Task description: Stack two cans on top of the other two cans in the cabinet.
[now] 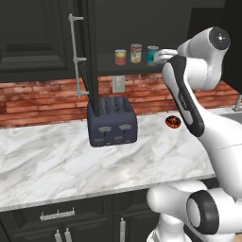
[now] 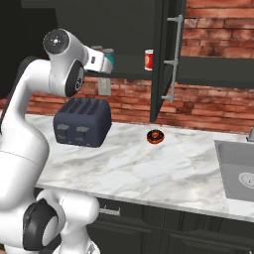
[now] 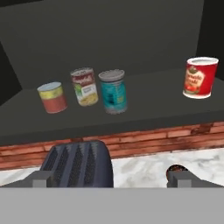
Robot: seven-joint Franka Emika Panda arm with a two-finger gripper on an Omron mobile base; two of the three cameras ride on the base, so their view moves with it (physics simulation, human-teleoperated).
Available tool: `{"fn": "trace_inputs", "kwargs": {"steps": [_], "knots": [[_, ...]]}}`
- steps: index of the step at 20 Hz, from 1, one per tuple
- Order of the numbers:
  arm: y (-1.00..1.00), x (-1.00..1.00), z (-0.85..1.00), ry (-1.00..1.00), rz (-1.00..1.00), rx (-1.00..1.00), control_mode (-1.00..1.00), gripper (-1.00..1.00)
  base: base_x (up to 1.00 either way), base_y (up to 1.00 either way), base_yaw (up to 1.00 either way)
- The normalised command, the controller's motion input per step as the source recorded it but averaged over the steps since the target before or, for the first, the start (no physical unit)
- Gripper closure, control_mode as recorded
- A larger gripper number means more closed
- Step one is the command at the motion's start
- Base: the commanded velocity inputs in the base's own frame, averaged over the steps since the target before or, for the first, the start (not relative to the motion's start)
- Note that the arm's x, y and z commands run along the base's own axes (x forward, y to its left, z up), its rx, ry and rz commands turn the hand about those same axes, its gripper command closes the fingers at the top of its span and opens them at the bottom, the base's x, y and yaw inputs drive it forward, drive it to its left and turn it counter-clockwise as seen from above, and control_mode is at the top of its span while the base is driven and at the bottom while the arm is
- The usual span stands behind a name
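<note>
Item, cabinet shelf (image 3: 144, 94), mid-frame: your teal-blue can (image 3: 113, 91) and taller labelled can (image 3: 85, 86) stand just beside each other, short red-orange can (image 3: 52, 97) left, red white-banded can (image 3: 200, 77) well apart at right; all upright, none stacked. Your pincer (image 3: 111, 178) hangs at lower frame, jaws spread wide, holding nothing, likely lining up on the teal-blue can. Toaster (image 3: 78, 164) and doughnut (image 1: 173, 122) sit on the surface (image 1: 47, 160) below.

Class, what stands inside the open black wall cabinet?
On the black wall cabinet shelf: short red-orange can, tall red-cream-green can, teal-blue can, red white-banded can. Nothing stacked.
</note>
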Motion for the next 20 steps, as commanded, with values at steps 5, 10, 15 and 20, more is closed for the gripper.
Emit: {"fn": "trace_inputs", "kwargs": {"steps": [5, 10, 15, 20], "knots": [[-0.03, 0.43, -0.05, -0.01, 0.00, 0.00, -1.00, -1.00, 0.00, 0.00, 0.00], [0.00, 0.42, -0.07, 0.00, 0.07, 0.00, -1.00, -1.00, 0.00, 0.00, 0.00], [0.00, 0.33, -0.19, 0.01, 0.12, -0.03, -1.00, -1.00, 0.00, 0.00, 0.00], [0.00, 0.41, -0.12, 0.00, 0.09, -0.03, -1.00, -1.00, 0.00, 0.00, 0.00]]}}
